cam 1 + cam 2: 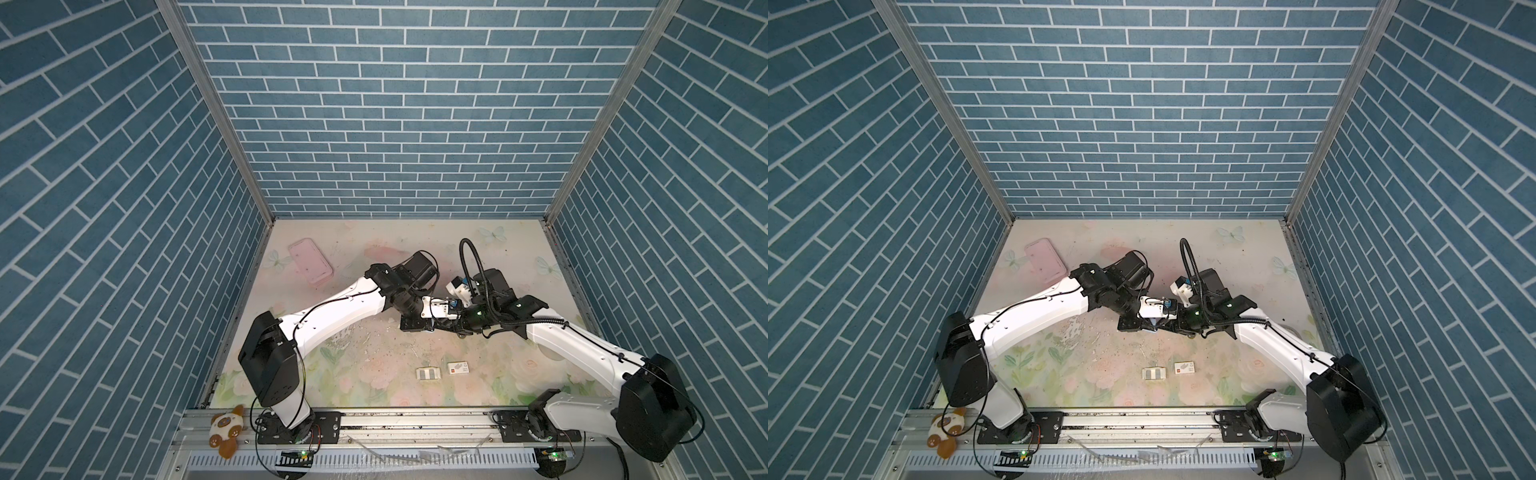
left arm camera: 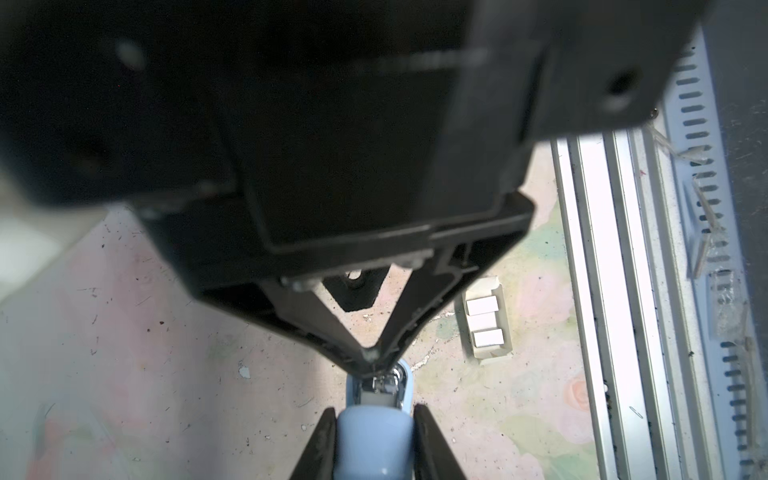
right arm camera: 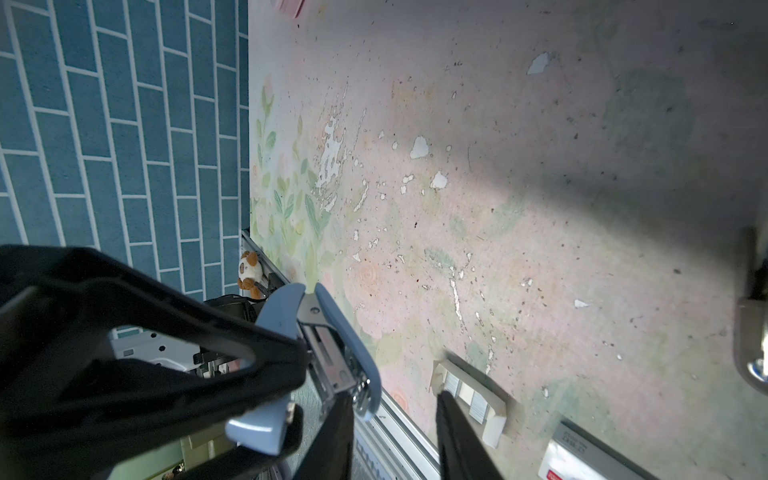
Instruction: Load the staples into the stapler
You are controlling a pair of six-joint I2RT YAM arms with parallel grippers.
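Starting right up front with the plush toy (image 1: 226,428), slumped on the rail by the desk's (image 1: 374,249) front-left corner. Moving in to mid-desk now, to both arms meeting nose to nose. First the left gripper (image 2: 374,411): clamped on the pale blue stapler (image 2: 374,449), fingers (image 2: 322,453) pressed against its two sides. Swinging round to the right wrist view and catching that stapler (image 3: 266,428) hinged open, metal channel bared between the blue halves. On to the right gripper (image 3: 395,399), poised at the stapler's front end: fingers (image 3: 457,440) set a narrow gap apart, desk showing through, nothing seen between them. From the left wrist view, though, looking drawn almost to a point over the stapler's metal nose. And the staples (image 1: 429,373)? Lying as silvery strips side by side in the white card tray (image 2: 490,356), near the desk's front edge, a little right of middle, well apart from the stapler. Just beside the tray, on its right, the red-marked white sleeve (image 1: 457,368). Far off by the back-left corner, a flat pink case (image 1: 311,262).
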